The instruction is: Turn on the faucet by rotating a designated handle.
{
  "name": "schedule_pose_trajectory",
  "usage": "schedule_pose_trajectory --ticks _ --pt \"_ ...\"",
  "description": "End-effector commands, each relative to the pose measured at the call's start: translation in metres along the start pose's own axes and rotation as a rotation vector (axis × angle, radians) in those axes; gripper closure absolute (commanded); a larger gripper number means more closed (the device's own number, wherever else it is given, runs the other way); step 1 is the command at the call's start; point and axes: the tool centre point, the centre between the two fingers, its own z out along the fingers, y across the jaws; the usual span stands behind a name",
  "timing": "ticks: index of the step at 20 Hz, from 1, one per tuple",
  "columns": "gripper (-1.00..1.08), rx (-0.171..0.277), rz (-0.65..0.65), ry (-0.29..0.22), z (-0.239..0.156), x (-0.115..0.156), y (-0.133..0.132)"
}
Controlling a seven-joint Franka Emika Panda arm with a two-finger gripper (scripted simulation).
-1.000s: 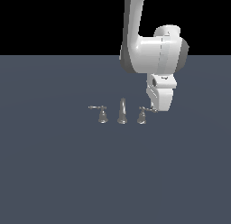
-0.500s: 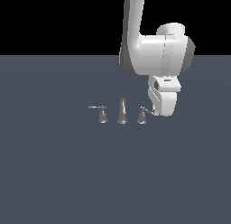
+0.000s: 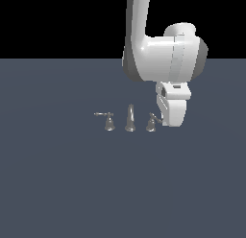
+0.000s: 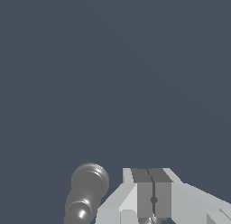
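Low over the flat grey floor, the pincer has its two fingers pressed together, only a thin dark seam between the pads in the wrist view; nothing pinched. In the exterior view the pincer sits right against the handle, on its exterior view's right side; the handle's thin arm meets the white finger housing there, contact looks likely but too small to confirm. In the wrist view a rounded grey metal piece stands just beside the fingers, apart from them; which faucet part it is I cannot tell. Faucet is a row of three: the handle nearest the pincer, the tall slim spout next, and the twin handle farthest, its arm pointing away from the pincer. The white arm rises above the pincer, blocking the floor behind it.
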Motion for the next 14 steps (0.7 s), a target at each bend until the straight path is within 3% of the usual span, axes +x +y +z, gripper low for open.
schedule_pose_trajectory --ticks 1,3,4,14 --pt "1.08 -0.002 -0.026 -0.008 -0.001 -0.026 0.004" --pt "1.08 -0.003 -0.027 -0.008 -0.001 -0.030 0.006" --pt "1.08 -0.003 0.006 0.001 0.000 -0.006 0.007" --pt "1.08 -0.003 -0.026 -0.009 -0.001 -0.074 -0.006"
